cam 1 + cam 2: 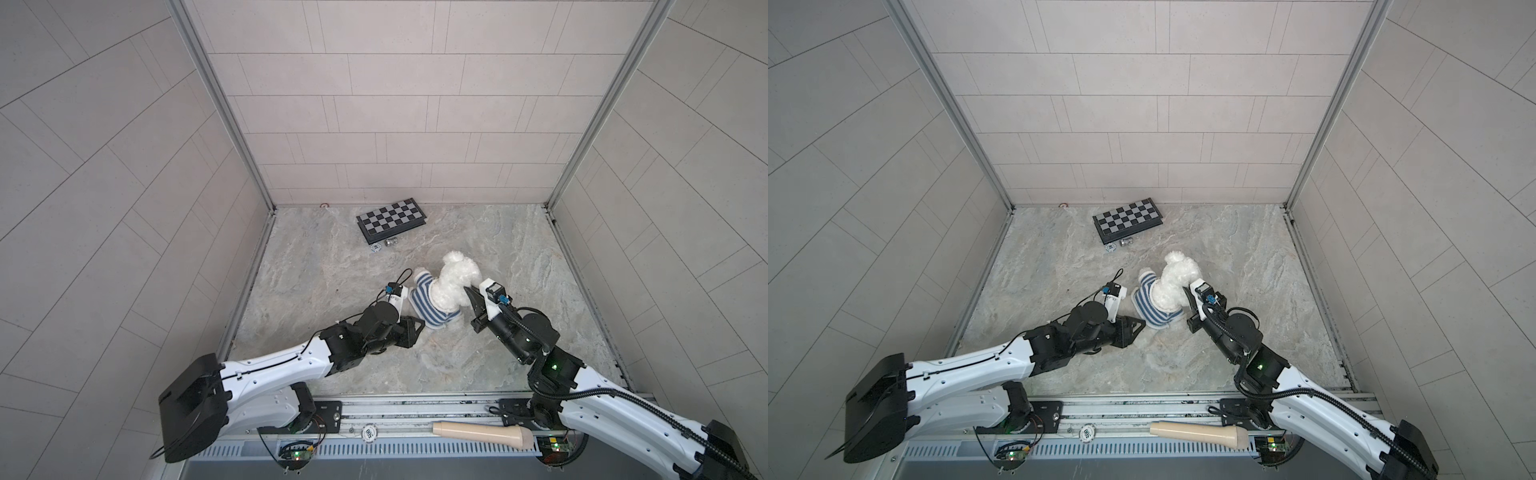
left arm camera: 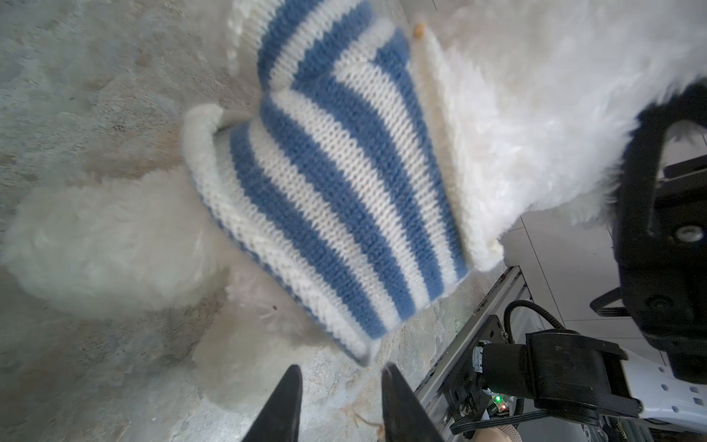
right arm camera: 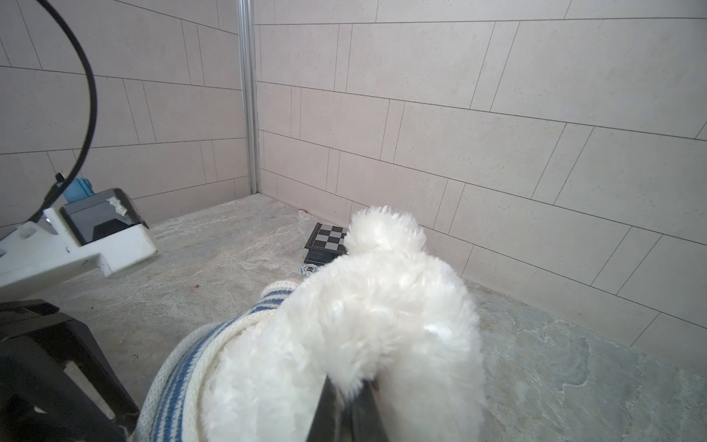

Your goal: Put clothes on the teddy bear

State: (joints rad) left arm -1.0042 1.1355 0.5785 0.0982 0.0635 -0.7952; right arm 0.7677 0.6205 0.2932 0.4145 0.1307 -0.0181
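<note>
**Bear** [image 1: 453,280] near the centre of the bench [image 1: 332,291], head toward 12 o'clock, with the striped sweater [image 1: 430,309] round its trunk. The right claw [image 3: 346,405], at the bear's 4 o'clock, is clamped on a tuft of its fur. The left claw [image 2: 342,373], at 8 o'clock, stands partly parted and empty just beside the hem.

Judged stage: late, settling the hem. The next move probably calls for the left claw to pinch the hem and draw it legward while the right steadies the bear.

Chessboard [image 1: 392,218] at 11 o'clock. The print on the disc [image 1: 376,248] beside it is too small to read, and no badge shows.
</note>
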